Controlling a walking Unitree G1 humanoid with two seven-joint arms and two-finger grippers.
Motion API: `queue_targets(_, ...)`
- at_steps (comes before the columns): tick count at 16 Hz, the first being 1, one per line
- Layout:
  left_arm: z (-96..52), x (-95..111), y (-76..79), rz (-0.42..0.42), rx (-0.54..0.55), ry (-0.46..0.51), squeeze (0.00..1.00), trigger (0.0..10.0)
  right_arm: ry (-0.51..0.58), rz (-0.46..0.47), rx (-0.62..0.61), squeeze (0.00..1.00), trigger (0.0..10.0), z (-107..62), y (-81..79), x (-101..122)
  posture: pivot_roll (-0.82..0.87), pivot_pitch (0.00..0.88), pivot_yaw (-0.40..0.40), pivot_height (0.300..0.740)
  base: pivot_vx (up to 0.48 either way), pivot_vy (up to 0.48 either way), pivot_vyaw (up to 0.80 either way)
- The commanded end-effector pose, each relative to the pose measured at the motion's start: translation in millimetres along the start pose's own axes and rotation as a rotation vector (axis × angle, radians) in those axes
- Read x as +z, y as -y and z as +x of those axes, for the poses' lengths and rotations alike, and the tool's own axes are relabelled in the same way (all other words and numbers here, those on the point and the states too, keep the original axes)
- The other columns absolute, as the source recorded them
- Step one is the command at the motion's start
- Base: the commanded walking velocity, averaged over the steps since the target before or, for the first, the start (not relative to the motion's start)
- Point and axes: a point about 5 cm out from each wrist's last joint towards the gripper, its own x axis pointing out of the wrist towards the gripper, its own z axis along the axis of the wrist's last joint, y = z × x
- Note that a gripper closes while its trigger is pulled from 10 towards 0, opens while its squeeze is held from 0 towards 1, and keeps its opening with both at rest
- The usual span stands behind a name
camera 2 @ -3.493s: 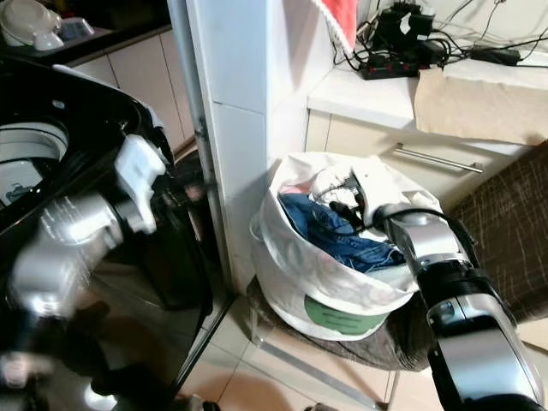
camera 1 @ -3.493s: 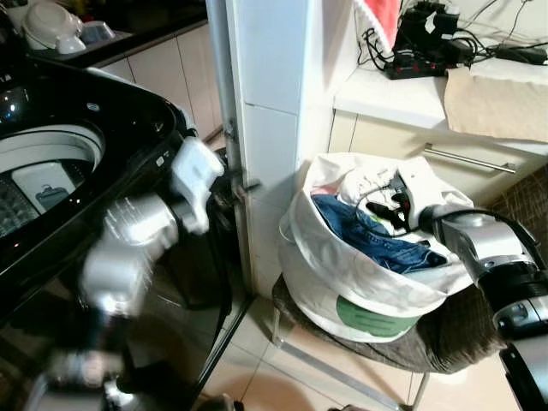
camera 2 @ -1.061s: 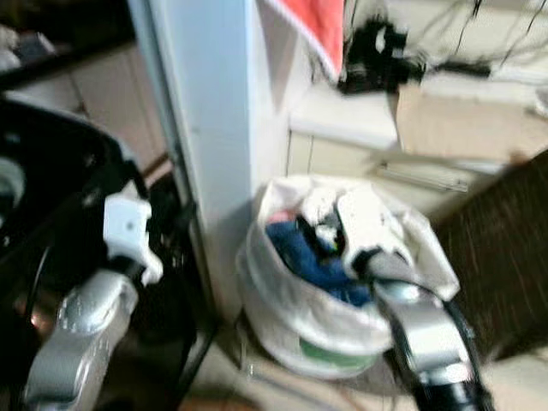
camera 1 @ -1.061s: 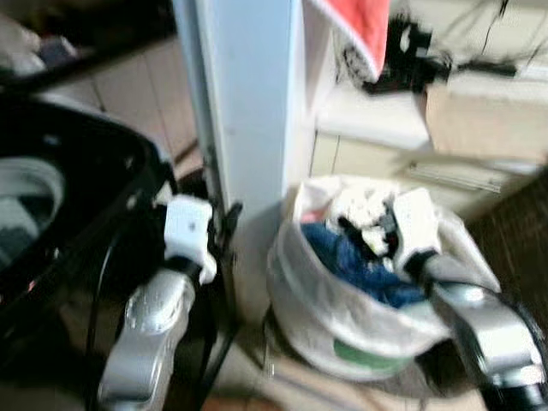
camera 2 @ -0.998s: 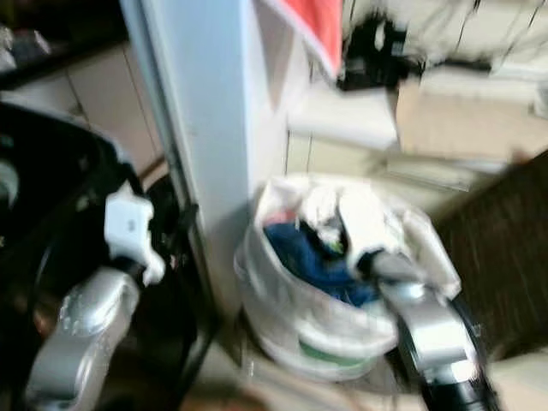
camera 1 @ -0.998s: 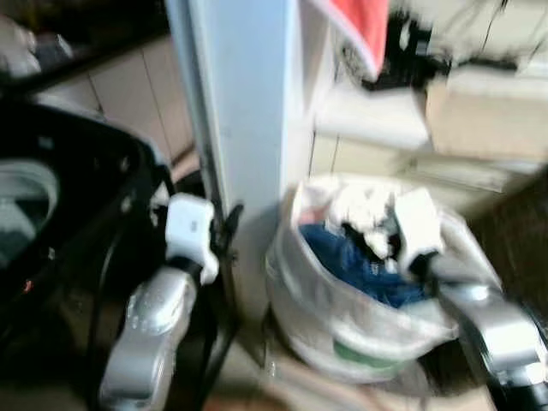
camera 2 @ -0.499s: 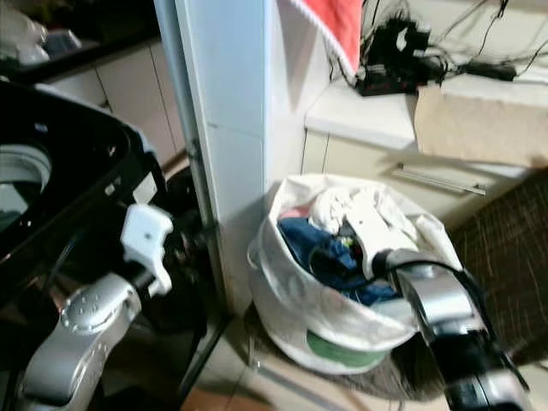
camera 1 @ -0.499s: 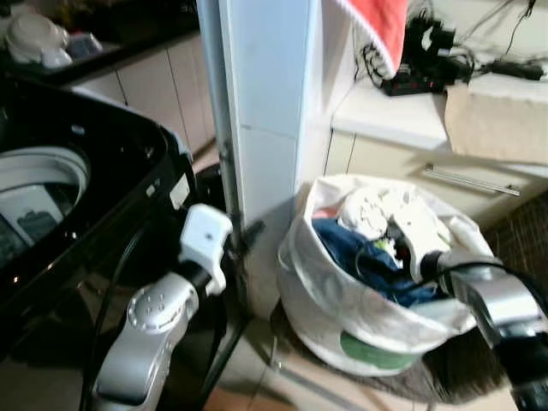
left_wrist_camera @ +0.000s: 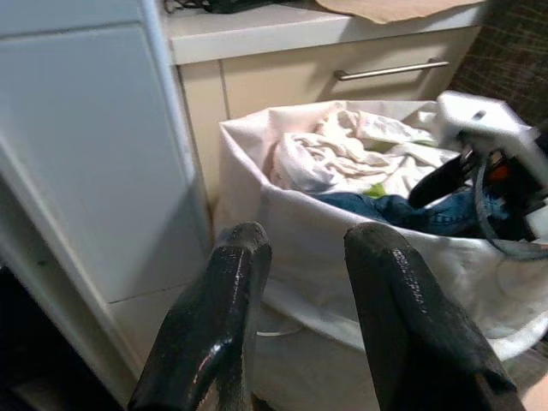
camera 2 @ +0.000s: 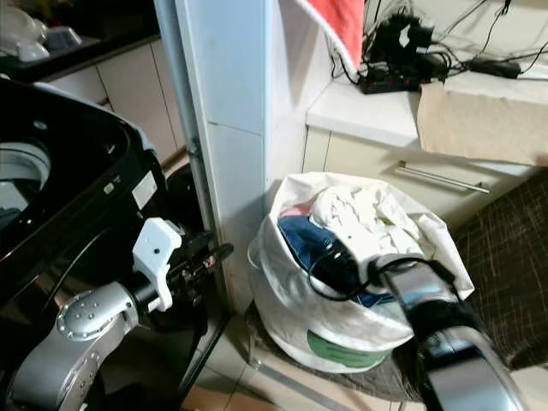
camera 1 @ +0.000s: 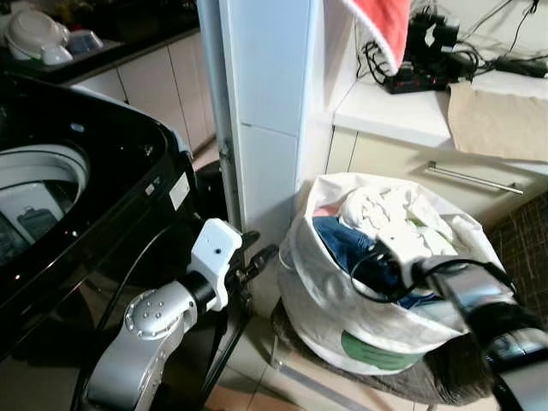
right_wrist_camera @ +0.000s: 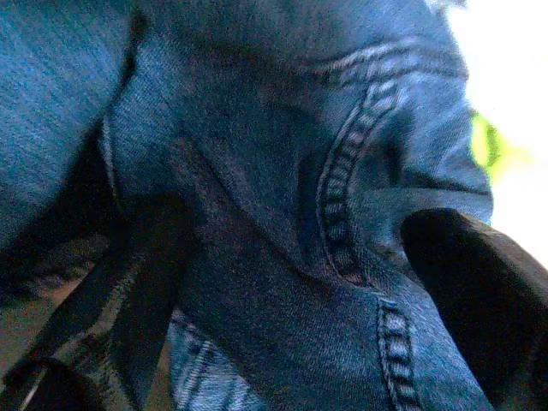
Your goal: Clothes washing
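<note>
Jeans [right_wrist_camera: 257,214] are lying in the white laundry bag [camera 1: 342,291], the right gripper [camera 1: 377,270] reaching down into them, grip unclear. Left gripper [left_wrist_camera: 300,317] is hovering unclenched between washing machine [camera 1: 77,197] and bag. Green label [camera 1: 377,347] on bag is unreadable.

right hand [camera 1: 372,272] now deep in the jeans [camera 1: 342,242] — was above; left hand [camera 1: 257,259] barely moved
</note>
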Motion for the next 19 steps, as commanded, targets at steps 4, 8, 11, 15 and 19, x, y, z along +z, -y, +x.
queue_targets(4,-4.5,5.4,9.0,-0.008,-0.087,0.005,0.00,10.0,-0.052,-0.067,-0.049,0.00,10.0,6.5,0.7,-9.2,0.00,0.024,0.029,0.740,0.000,0.000,0.00)
queue_targets(8,-11.2,8.2,24.4,-0.043,-0.237,0.020,0.00,10.0,-0.092,-0.094,-0.030,0.00,0.0,10.2,-3.1,-18.4,0.01,0.022,0.029,0.740,0.000,0.000,0.00)
queue_targets(11,-12.1,7.7,25.9,-0.047,-0.260,0.011,0.00,10.0,-0.081,-0.103,-0.035,0.00,0.0,8.1,1.0,-17.6,0.01,0.022,0.029,0.740,0.000,0.000,0.00)
queue_targets(15,-10.5,8.2,24.5,-0.047,-0.260,0.011,0.00,10.0,-0.068,-0.098,-0.039,0.00,0.0,6.9,3.6,-15.4,0.00,0.016,0.034,0.740,0.000,0.000,0.00)
queue_targets(19,-9.7,8.3,24.0,-0.047,-0.259,0.011,0.00,10.0,-0.053,-0.096,-0.042,0.00,0.0,5.3,6.4,-12.6,-0.01,0.010,0.034,0.740,0.000,0.000,0.00)
